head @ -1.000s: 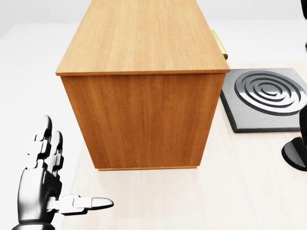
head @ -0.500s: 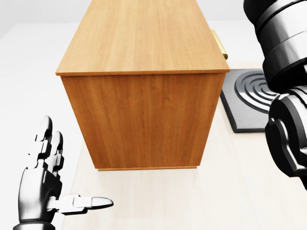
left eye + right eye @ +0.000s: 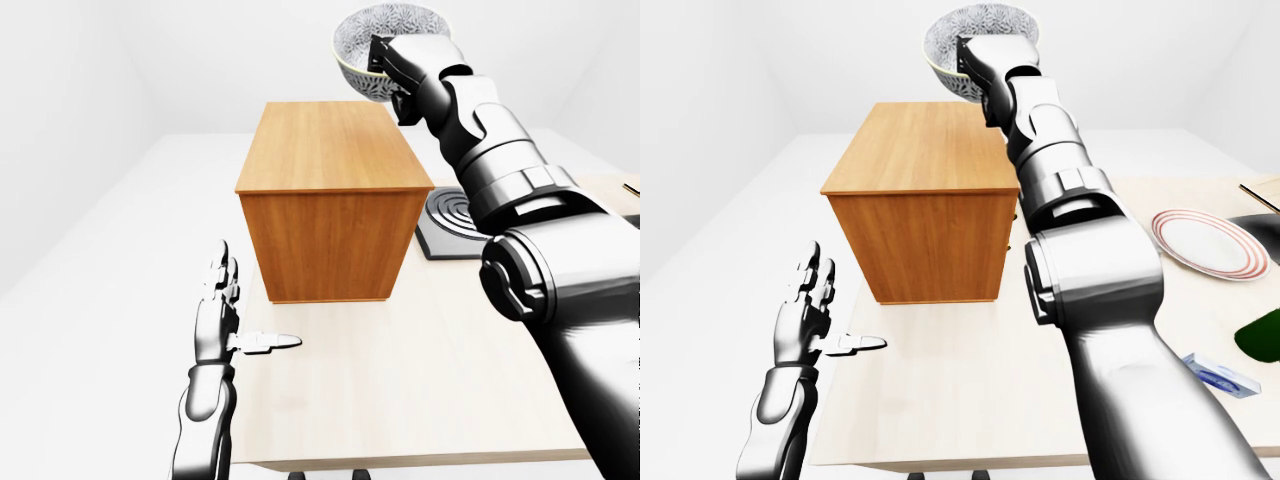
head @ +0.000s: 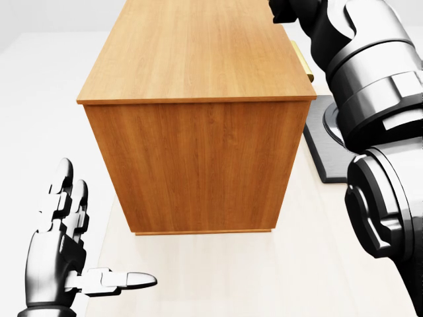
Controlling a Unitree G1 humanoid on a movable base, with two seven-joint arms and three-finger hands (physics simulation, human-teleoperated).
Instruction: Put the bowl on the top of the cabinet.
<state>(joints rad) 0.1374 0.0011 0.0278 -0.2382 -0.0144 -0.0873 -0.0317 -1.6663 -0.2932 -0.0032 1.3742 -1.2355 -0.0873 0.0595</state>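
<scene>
A grey-patterned white bowl hangs in the air above the far end of the wooden cabinet, clear of its top. My right hand is shut on the bowl's rim, and the arm reaches up from the lower right. In the head view that arm and the cabinet's top show; the bowl is out of frame. My left hand is open, fingers spread and thumb out, empty. It is low at the left, beside the cabinet's near end.
The cabinet stands on a light wooden table. A dark burner plate lies to the cabinet's right. Further right in the right-eye view lie a red-rimmed plate, a small blue-and-white box and a dark green thing.
My right arm has swung up from the right edge of the head view and now reaches over the cabinet's far right corner. The left hand and the cabinet have not moved.
</scene>
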